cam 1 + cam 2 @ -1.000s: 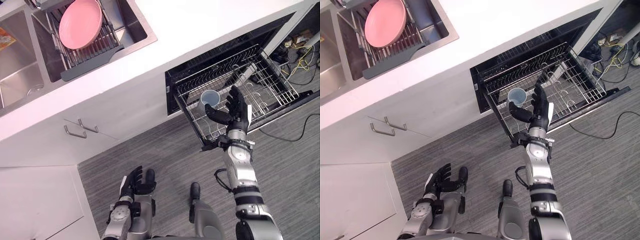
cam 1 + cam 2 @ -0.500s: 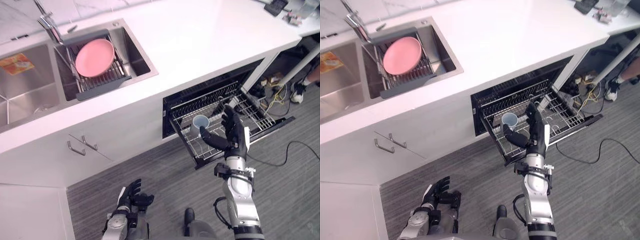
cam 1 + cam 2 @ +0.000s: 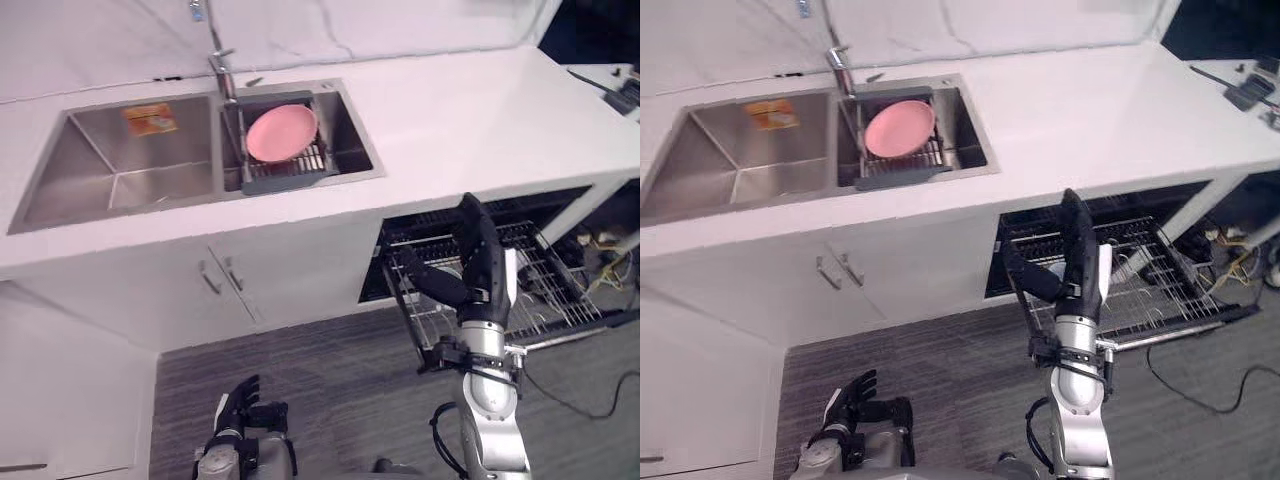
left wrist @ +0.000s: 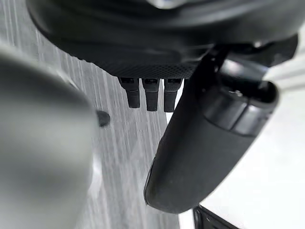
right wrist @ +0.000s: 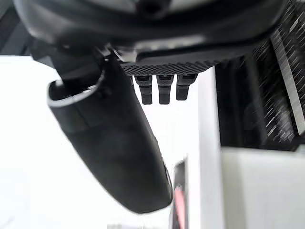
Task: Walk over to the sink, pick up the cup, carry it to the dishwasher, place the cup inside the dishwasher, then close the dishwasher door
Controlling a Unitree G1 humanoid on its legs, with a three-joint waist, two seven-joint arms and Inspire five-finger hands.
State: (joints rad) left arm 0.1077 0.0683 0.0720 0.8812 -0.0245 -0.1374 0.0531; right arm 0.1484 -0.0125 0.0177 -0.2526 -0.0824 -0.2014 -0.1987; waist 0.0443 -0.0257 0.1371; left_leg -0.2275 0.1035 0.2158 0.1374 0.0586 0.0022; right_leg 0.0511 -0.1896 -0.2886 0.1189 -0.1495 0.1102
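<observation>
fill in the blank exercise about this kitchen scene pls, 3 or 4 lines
1. The plate lying in the dish rack is ____ in colour.
2. By the robot's sides, that dish rack sits in the ____ basin of the sink.
3. The dishwasher rack is pulled ____ of the machine.
4. The right hand, held up in front of the dishwasher rack with straight fingers, is ____.

Missing words: pink; right; out; open

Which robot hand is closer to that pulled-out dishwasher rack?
Right. The right robot hand is raised, open, above the dishwasher rack; the left robot hand hangs by the robot's side, well away from it.
</observation>
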